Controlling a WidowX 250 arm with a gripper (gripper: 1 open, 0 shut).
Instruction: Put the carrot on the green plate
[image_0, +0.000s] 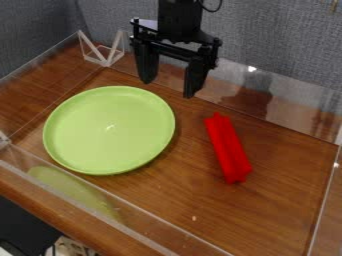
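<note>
Slanting beside the green plate (110, 130), carrot (229, 148) pointed toward the camera.
It lay below the wide-open, unladen gripper (168, 83).

We see the carrot (229, 148): bright red, elongated, blocky, lying flat on the counter (274, 191), right of the green plate (110, 130) and apart from it. Plate's round, plain lime-green, lying flat and face up on the left.

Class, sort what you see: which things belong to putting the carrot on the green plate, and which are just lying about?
For the job:
- carrot
- green plate
- gripper

Just there:
- white wire frame
</note>
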